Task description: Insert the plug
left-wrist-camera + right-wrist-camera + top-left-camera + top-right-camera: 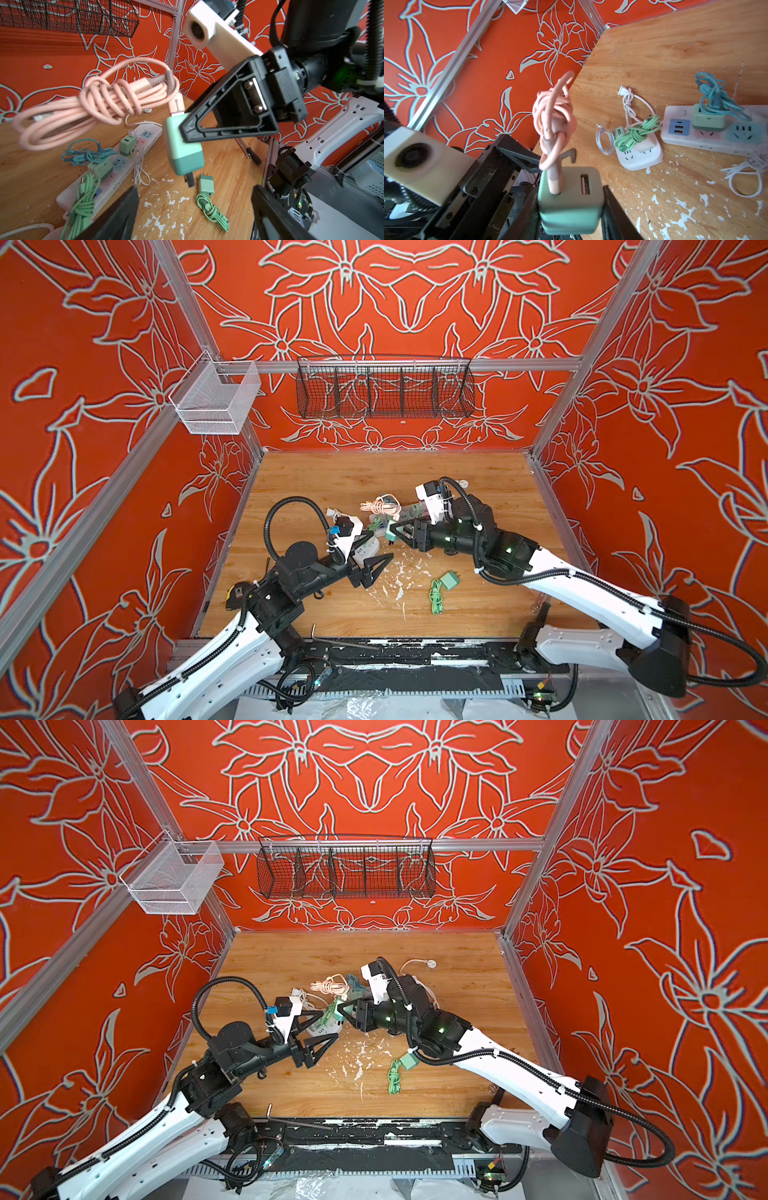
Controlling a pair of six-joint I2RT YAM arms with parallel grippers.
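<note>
The right gripper (399,531) clamps the two-tone green cube plug (571,201), coiled pink cable (554,112) attached, above the wooden table's (332,481) middle. The left gripper (382,546) hangs just left, jaws apart, empty.

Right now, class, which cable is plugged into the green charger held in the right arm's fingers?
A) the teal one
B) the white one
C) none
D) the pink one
D: in the right wrist view, the pink cable has its connector in a port of the green charger, clamped between the right fingers.
</note>
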